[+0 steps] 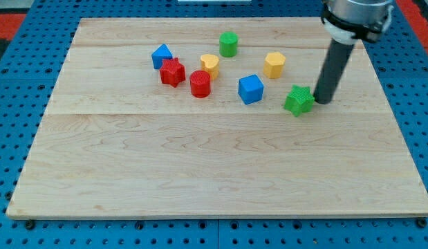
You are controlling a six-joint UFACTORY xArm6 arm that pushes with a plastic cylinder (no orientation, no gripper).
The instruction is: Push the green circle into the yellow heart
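Observation:
The green circle (pixel 229 43) stands near the view's top, centre. The yellow heart (pixel 210 65) lies just below and to its left, a small gap apart. My tip (pixel 321 101) is far to the view's right of both, touching or almost touching the right side of a green star (pixel 299 100). The rod rises from there to the arm at the view's top right.
A red cylinder (pixel 200 84) and a red star (pixel 172 72) sit left of the heart, with a blue block (pixel 162 56) above them. A blue cube (pixel 250 88) and a yellow block (pixel 274 65) lie between the heart and my tip. The wooden board (pixel 200 173) sits on blue pegboard.

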